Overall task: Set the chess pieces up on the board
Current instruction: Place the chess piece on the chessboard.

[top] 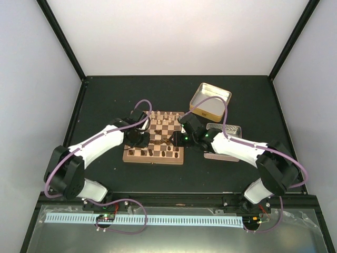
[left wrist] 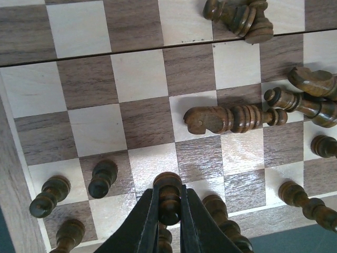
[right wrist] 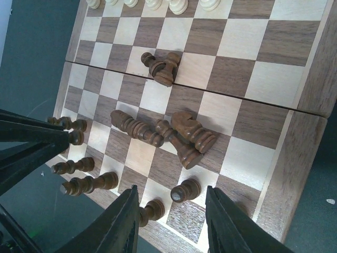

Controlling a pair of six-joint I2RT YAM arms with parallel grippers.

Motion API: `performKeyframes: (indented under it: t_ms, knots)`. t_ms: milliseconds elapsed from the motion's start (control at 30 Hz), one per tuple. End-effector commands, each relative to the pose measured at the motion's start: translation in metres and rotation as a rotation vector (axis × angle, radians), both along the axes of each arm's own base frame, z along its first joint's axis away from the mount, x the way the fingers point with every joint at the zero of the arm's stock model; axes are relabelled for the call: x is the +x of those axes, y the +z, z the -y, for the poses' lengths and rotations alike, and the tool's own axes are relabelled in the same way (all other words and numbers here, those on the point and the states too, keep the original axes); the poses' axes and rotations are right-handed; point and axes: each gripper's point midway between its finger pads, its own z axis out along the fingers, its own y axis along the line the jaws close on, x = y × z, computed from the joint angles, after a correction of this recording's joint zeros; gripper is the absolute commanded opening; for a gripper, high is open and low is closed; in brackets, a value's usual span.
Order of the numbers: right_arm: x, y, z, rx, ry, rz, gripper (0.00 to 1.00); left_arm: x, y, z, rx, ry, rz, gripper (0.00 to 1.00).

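The board point(top: 160, 132) lies between my two arms on the black table. My left gripper point(left wrist: 168, 192) is shut on a dark brown chess piece point(left wrist: 169, 185), held upright over the near rows. Dark pawns point(left wrist: 102, 178) stand beside it, and a knight point(left wrist: 210, 119) lies on its side mid-board. More fallen pieces point(left wrist: 239, 16) lie farther off. My right gripper point(right wrist: 171, 197) is open above the board's near corner, with a standing pawn point(right wrist: 185, 191) between its fingers point(right wrist: 126, 216) but untouched. A heap of toppled dark pieces point(right wrist: 179, 134) lies just beyond it.
Pale cream chessmen point(right wrist: 158, 4) line the board's far row. An open metal tin point(top: 210, 100) sits behind the board on the right, with a second tin point(top: 225, 129) next to my right arm. The left gripper's fingers point(right wrist: 37, 139) reach into the right wrist view.
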Motion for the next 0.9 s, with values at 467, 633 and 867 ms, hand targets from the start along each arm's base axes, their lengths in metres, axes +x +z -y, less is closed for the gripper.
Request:
performKeyframes:
  t_ms: [467,633,867]
  knots:
    - [0.003,0.012,0.006,-0.003,-0.015,0.037,0.36,0.007,-0.037,-0.005,0.039,-0.005,-0.069,0.07]
    - [0.004,0.015,0.005,0.001,-0.012,0.043,0.36,0.005,-0.036,-0.006,0.044,-0.005,-0.075,0.12]
    - [0.004,0.014,0.004,-0.001,-0.010,0.044,0.36,0.005,-0.028,-0.005,0.039,-0.012,-0.071,0.07]
